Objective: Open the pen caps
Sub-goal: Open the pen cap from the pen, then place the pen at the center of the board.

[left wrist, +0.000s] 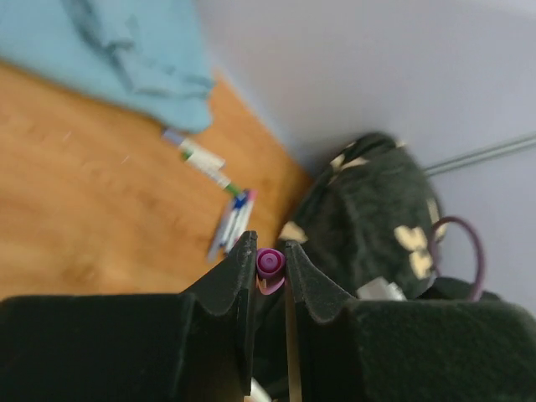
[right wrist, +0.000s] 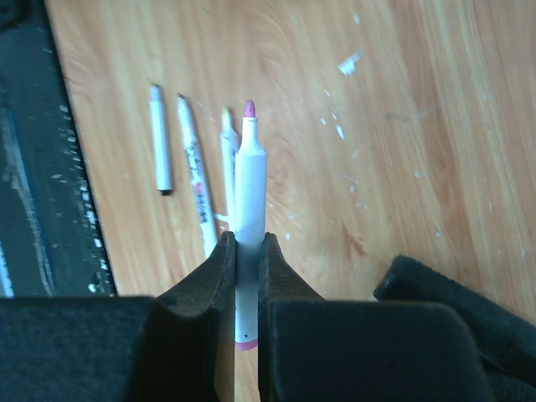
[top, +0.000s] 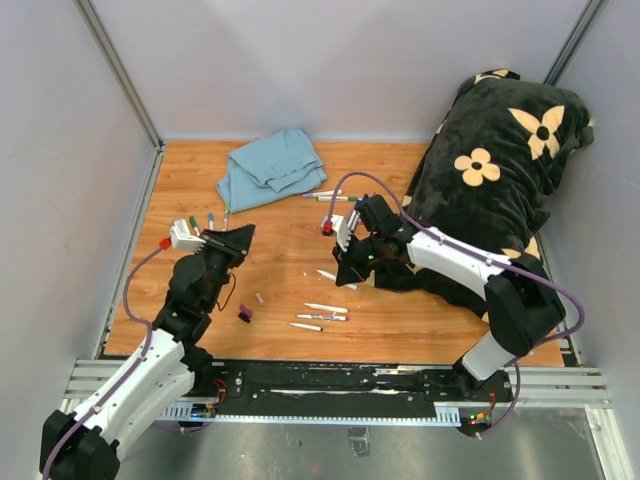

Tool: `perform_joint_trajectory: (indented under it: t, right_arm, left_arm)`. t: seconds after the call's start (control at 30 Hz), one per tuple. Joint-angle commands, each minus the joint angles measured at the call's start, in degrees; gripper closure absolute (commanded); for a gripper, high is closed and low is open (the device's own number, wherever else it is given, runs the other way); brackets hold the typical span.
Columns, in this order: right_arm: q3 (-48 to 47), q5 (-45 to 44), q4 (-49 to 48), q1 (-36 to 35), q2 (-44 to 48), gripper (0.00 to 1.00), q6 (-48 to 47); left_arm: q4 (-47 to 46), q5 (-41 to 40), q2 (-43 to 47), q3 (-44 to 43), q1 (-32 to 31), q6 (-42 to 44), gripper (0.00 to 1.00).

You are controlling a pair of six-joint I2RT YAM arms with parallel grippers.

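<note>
Purple plastic shows between the two black fingers of the left pincer. It is pinching a little purple cap, with the round end facing the camera, up in the air over the left side of the wooden surface. The right pincer is pressed tight on the back half of a white marker, so the pink tip pokes out bare in front. My guess is that this cap fits that marker. One arm on each end is how a cap gets pulled off, and that would explain why they are held apart. The marker hangs over the middle of the surface, which looks like a good spot to lay it down with the others. Three bare markers lie side by side at the near middle. A loose purple cap and a tiny pale one sit on the wood near the left arm. Capped pens lie at the far side beside the blue cloth, and a few more are close to the left pincer. I see no box, cup or tray for the caps. The black flowered bag or pillow on the right is soft, and I cannot tell if anything is inside it.
</note>
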State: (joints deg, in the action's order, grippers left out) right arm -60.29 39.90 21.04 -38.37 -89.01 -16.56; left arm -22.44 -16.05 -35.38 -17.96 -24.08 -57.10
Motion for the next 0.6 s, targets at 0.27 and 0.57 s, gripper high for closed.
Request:
perform_joint_trajectory:
  t: [0.27,0.57]
  right_arm:
    - [-4.24,-8.2,3.64,-1.53,-9.21,0.91,-1.15]
    - [-6.07,-8.13,5.62,-4.26,-13.79,0.88,-2.24]
  left_arm:
    - [24.47,1.43,-13.12,-0.3,-5.02,-7.71,1.0]
    - [24.87,-4.33,-18.64,1.33,-8.88,-11.76,1.0]
